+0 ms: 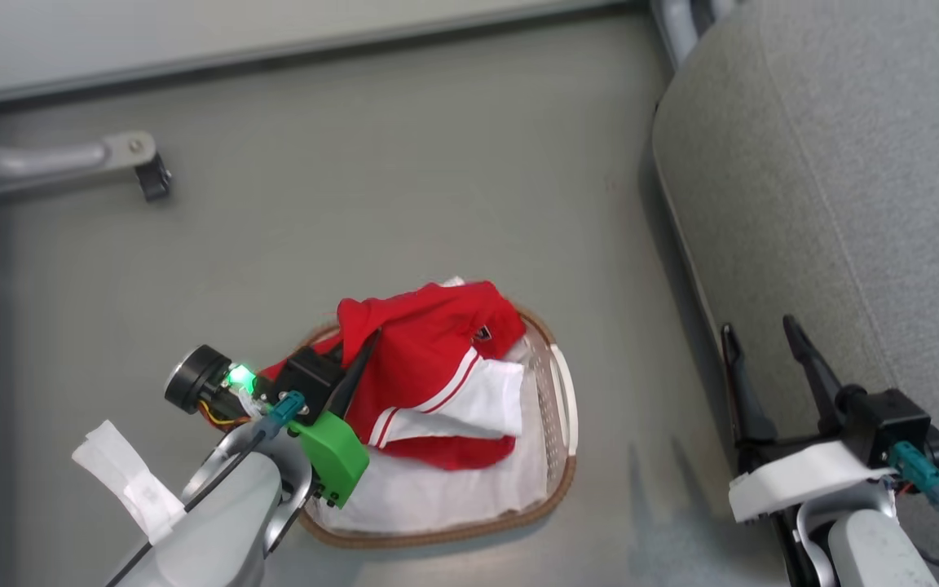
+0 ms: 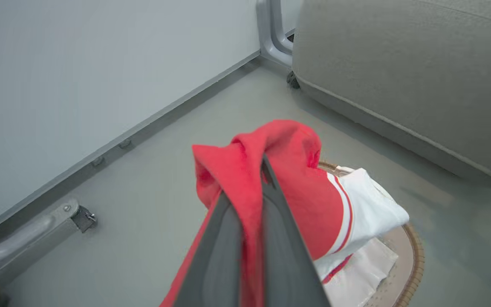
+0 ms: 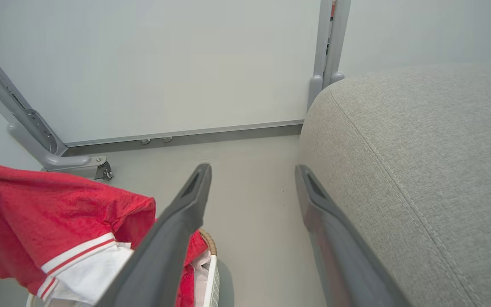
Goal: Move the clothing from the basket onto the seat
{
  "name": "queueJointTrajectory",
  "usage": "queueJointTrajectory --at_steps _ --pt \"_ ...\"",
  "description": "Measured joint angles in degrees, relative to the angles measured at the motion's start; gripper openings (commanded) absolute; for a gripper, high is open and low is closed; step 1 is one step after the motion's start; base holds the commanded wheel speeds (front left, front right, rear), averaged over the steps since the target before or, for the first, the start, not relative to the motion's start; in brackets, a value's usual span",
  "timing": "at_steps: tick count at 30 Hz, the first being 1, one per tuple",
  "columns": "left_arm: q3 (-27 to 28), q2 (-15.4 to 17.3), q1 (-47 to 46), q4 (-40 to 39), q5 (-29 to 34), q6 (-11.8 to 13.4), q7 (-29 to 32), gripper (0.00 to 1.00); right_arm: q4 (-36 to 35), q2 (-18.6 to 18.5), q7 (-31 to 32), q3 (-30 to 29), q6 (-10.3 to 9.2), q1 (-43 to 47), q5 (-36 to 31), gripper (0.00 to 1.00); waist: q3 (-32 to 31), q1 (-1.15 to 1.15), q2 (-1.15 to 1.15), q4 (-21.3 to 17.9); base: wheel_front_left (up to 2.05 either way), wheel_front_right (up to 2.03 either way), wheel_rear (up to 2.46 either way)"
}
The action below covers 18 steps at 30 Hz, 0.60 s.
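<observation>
Left gripper (image 1: 357, 346): long dark fingers (image 1: 355, 375), green bracket (image 1: 337, 452), lit green lamp (image 1: 240, 377), teal connector (image 1: 284, 408), black cable (image 1: 217, 481), white tape tag (image 1: 123, 477), pale grey forearm (image 1: 209, 530). Right gripper (image 1: 759, 326): same fingers, white bracket (image 1: 795, 477), black block (image 1: 893, 424).

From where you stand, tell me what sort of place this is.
Probably a staged test room, not a real home: plain pale wall panels on grey wheeled metal frames, a bare grey floor, and a grey seat near a laundry basket of clothing.
</observation>
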Motion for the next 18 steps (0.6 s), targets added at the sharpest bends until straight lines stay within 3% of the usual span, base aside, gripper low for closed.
queueJointTrajectory --at_steps 18 --pt "-8.53 8.23 -14.89 -13.94 -2.37 -0.14 4.04 0.00 0.80 -0.01 0.00 1.56 -0.01 4.89 -0.05 1.00 -16.86 0.00 0.00 0.60 0.00 0.00 0.00"
